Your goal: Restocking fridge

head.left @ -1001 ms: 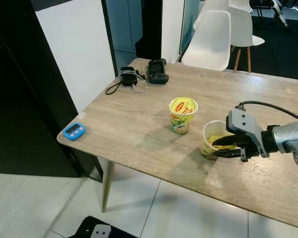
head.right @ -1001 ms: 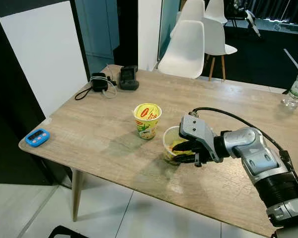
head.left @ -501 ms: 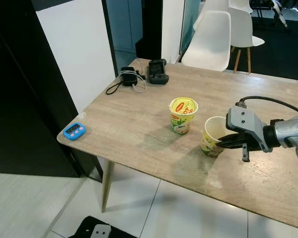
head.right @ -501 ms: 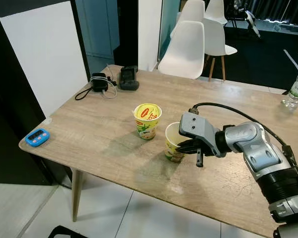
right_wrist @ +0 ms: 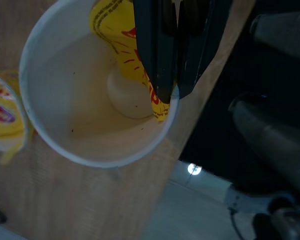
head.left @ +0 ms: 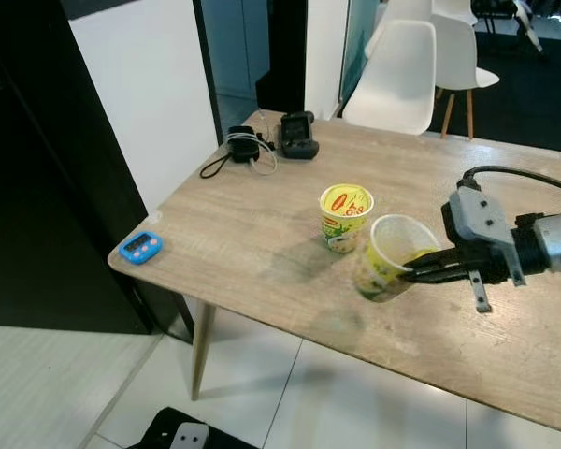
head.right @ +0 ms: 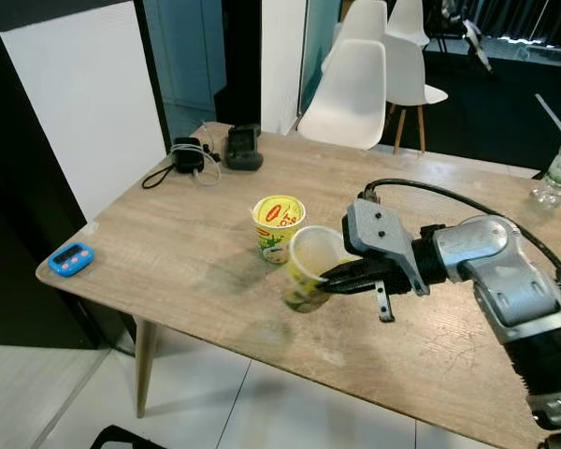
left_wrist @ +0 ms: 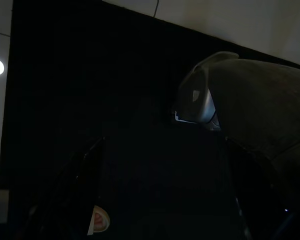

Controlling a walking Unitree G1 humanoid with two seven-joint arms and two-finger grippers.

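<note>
On the table (head.left: 243, 224), the right gripper (head.left: 413, 272) holds an open cup (head.left: 385, 267) tilted above the surface, jaws clamped on its rim, one inside. A sealed cup (head.left: 345, 216) stands just beside it.

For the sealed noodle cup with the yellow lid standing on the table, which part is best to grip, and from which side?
Grip the sealed cup across its side wall below the lid, from the table's near edge. It stands upright, and the open cup, held tilted by the right gripper, crowds its right side.
</note>
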